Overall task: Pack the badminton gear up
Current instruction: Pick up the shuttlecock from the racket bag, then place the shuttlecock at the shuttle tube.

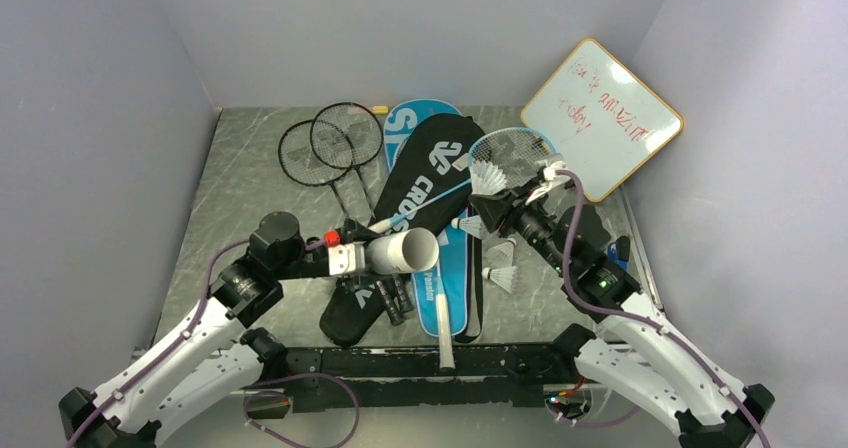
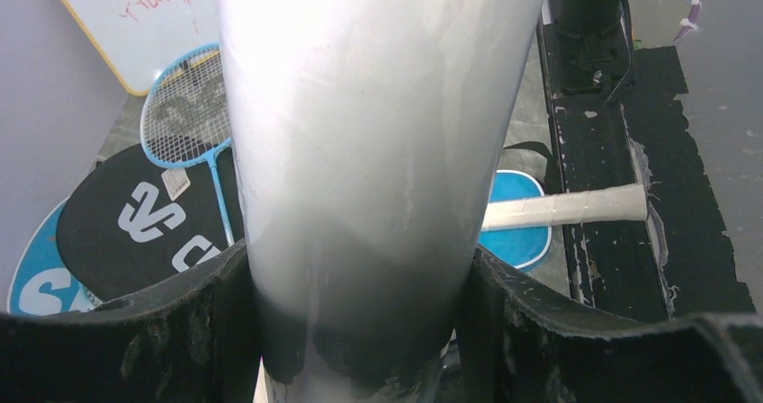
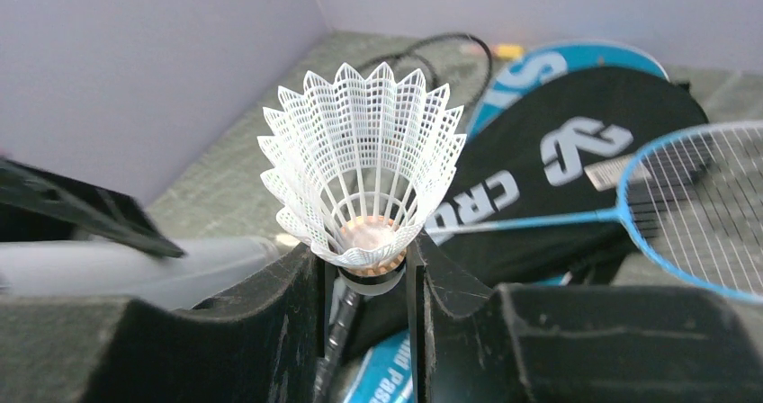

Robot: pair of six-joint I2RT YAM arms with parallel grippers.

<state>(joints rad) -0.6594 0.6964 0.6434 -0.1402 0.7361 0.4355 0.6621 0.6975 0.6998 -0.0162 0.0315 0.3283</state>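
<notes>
My left gripper [image 1: 345,259] is shut on the white cardboard tube [image 1: 402,251], held level above the covers with its open end to the right; the tube [image 2: 369,133] fills the left wrist view between the jaws [image 2: 360,331]. My right gripper [image 1: 497,208] is shut on the cork base of a white shuttlecock [image 1: 488,178], skirt pointing away, seen close in the right wrist view [image 3: 364,169] at the fingertips [image 3: 367,277]. Three more shuttlecocks [image 1: 503,278] lie near the right arm. Two black rackets [image 1: 330,148], the light-blue racket [image 1: 512,153], the black cover [image 1: 430,183] and the blue cover [image 1: 410,123] lie on the table.
The wood-framed whiteboard [image 1: 602,118] leans at the back right. A small marker [image 1: 380,109] lies at the back wall. A white-wrapped racket handle [image 1: 443,323] reaches over the black near rail [image 1: 400,363]. Grey walls close in on the left, back and right.
</notes>
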